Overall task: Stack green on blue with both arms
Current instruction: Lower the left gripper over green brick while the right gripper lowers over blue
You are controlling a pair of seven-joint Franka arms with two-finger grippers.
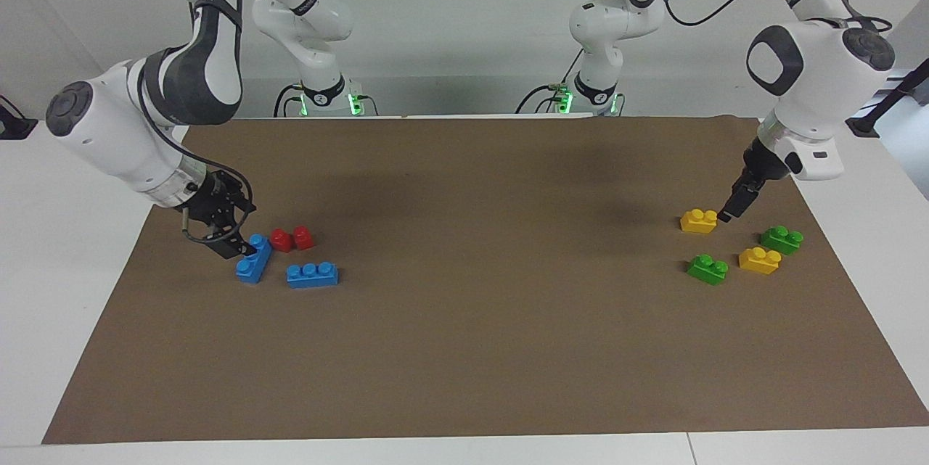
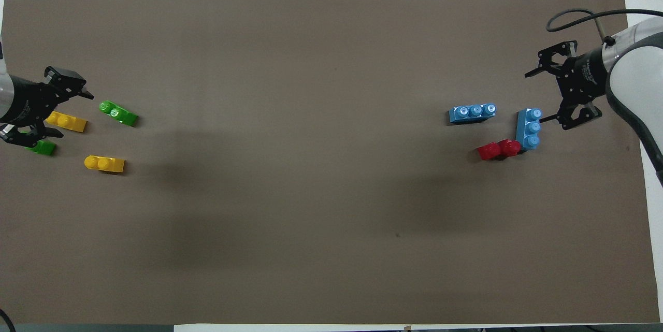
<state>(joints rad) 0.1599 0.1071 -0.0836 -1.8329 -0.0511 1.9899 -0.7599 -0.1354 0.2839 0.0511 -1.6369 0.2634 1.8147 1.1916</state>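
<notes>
Two green bricks lie toward the left arm's end of the table: one [image 1: 707,269] [image 2: 118,113] farther from the robots, the other [image 1: 782,239] [image 2: 41,148] close to the table's end. My left gripper [image 1: 729,211] [image 2: 57,117] hangs open over that second green brick and the yellow brick [image 2: 66,122] beside it, gripping nothing. Toward the right arm's end lie two blue three-stud bricks. My right gripper [image 1: 236,233] [image 2: 545,96] is open and raised near the end of one blue brick [image 1: 252,260] [image 2: 529,129]. The other blue brick [image 1: 312,274] [image 2: 471,113] lies apart.
Two red bricks [image 1: 292,238] [image 2: 500,149] sit against the blue brick by my right gripper. A second yellow brick [image 1: 698,220] [image 2: 103,163] lies nearer to the robots than the greens. A brown mat [image 1: 464,349] covers the table.
</notes>
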